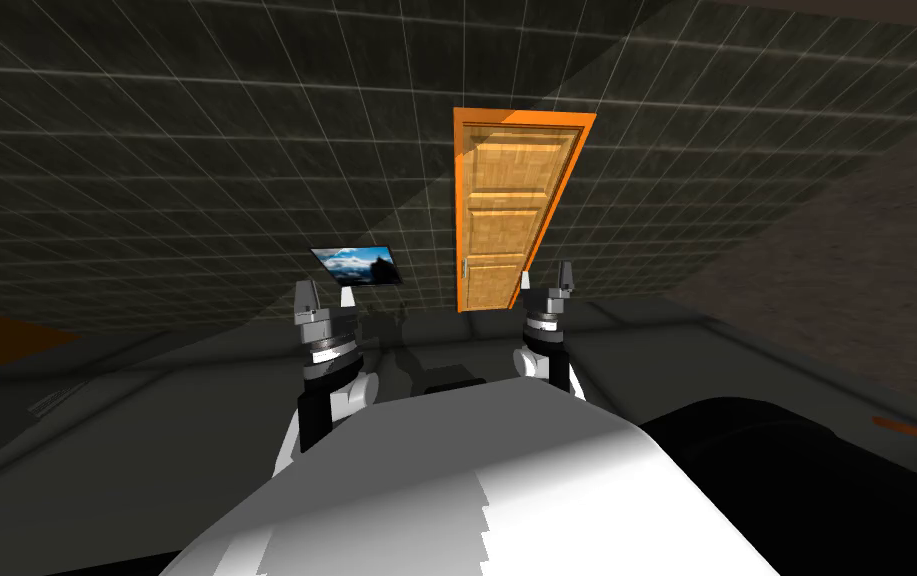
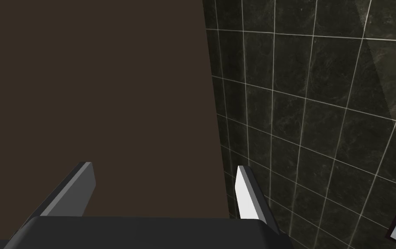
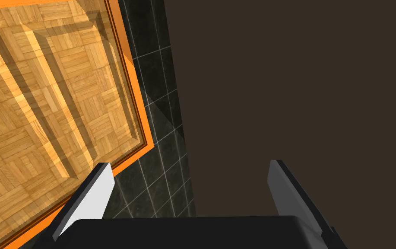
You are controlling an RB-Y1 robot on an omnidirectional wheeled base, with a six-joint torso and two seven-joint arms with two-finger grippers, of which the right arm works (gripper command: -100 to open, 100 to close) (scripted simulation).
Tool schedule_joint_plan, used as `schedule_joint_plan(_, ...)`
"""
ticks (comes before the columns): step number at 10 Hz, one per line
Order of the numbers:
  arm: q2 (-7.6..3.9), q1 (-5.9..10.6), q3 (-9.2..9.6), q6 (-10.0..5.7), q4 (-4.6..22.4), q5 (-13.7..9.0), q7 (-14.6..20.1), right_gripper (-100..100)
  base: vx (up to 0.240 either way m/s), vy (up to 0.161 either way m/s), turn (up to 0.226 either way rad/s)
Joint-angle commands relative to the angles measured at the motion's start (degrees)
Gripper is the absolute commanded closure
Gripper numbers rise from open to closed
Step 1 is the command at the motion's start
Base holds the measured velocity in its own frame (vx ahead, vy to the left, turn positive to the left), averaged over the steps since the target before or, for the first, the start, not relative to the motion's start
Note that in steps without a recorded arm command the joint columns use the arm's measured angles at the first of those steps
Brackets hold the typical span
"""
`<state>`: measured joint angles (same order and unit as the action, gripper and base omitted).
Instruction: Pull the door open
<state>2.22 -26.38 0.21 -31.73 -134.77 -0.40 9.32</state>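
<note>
**Door far ahead, both grippers open**

Dark tiled wall (image 1: 196,150) is spanning the far side. The wooden panel door (image 1: 501,215) is sitting in its orange frame (image 1: 521,118), right of centre and looking shut, well apart from both hands. The left gripper (image 1: 327,296) and right gripper (image 1: 546,280) are holding their fingers wide, gripping nothing.

Approaching squarely looks the sound move, aiming the right gripper at the small handle (image 1: 465,268) on the door's left edge. The head view is showing that handle and a framed picture (image 1: 356,264) to its left, while the right wrist view is showing the door's panels instead.

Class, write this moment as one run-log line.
stage: before grasp | door: shut, untouched | handle: door's left edge | left gripper: open, empty | right gripper: open, empty
</note>
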Motion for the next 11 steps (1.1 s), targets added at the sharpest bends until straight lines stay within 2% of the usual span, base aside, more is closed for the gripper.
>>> schedule_joint_plan(1, -0.71, 0.43, 0.25, -0.46, 1.79, -1.26, 1.15, -100, 0.077, -0.002, 0.077)
schedule_joint_plan(7, -2.91, 2.06, 1.22, -2.2, 8.61, -6.04, 5.53, -100, 0.128, -0.017, 0.076)
schedule_joint_plan(8, -3.49, 2.59, 1.52, -2.76, 10.79, -7.58, 6.93, -100, 0.134, -0.003, 0.117)
schedule_joint_plan(11, -4.35, 3.4, 2.0, -3.63, 14.17, -9.95, 9.1, -100, 0.114, -0.021, 0.076)
